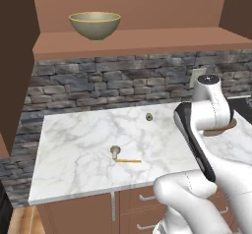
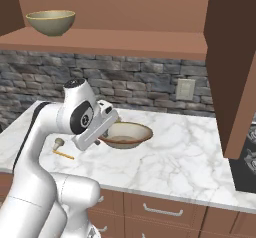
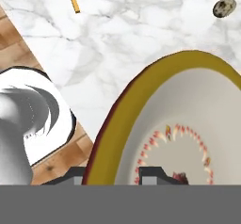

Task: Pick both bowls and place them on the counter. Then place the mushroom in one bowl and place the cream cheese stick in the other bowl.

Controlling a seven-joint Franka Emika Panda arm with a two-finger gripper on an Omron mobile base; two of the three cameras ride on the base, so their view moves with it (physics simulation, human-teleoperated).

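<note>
Straddling the yellowish rim of the shallow beige bowl (image 2: 125,134), the gripper (image 3: 114,176) is clenched on it at the marble counter (image 1: 78,144); the mushroom (image 1: 115,151) and cream cheese stick (image 1: 128,160) are seen lying close together, and the olive-tan bowl (image 1: 95,25) is kept on the shelf (image 1: 147,40)

Tabletop (image 1: 83,144): white marble with grey veining, smooth, faint sheen. Drawer fronts (image 2: 165,212) below it: brown wood, matt, with pale metallic pull handles. Wall behind the tabletop (image 1: 98,80): rough grey stacked stone, uneven faces. Shelf (image 1: 138,43) above that wall: plain brown wood, matt. Deep bowl (image 1: 94,25) on the shelf: olive-tan ceramic, smooth, yellowish rim. Shallow bowl (image 2: 125,134) on the tabletop: pale beige glazed ceramic, ochre rim, red-and-cream painted ring inside. Stick (image 1: 128,160) on the tabletop: yellow-orange, smooth, matt. Mushroom (image 1: 115,151) beside the stick: dull grey-beige. Floor (image 3: 19,44) beside the tabletop: wood planks.
</note>
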